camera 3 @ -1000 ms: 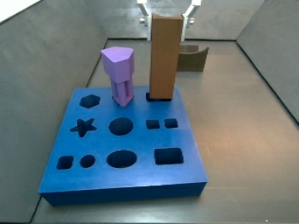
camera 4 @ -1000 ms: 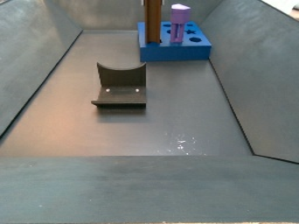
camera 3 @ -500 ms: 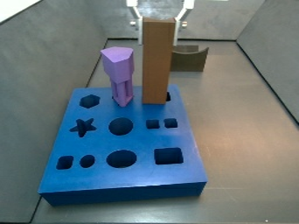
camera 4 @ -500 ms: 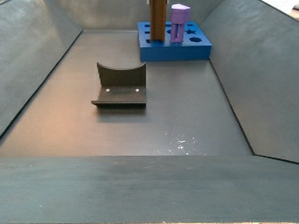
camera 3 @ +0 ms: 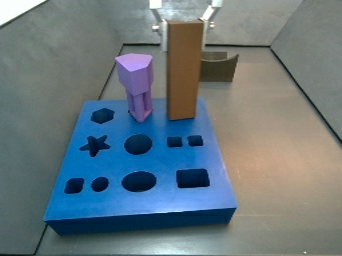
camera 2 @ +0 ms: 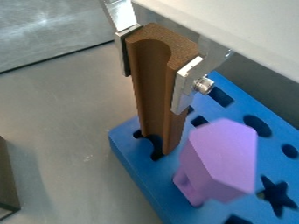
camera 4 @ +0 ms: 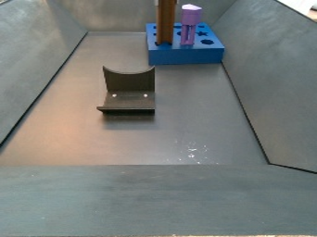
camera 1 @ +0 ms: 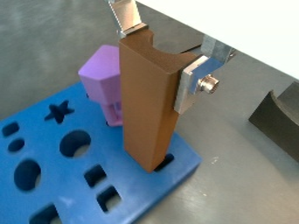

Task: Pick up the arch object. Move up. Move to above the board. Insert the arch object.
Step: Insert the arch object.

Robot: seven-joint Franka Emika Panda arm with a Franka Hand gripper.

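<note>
Since a second ago the arch object (camera 3: 185,68) has shifted slightly left over its hole at the back of the board (camera 3: 134,195), beside the purple post (camera 3: 135,82), the end effector (camera 1: 162,54) gripping its top.

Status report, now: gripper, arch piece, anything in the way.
Gripper above the board, shut on the arch object. Arch object upright, foot over its cut-out at the board's edge. Purple post stands beside it, apart.
</note>
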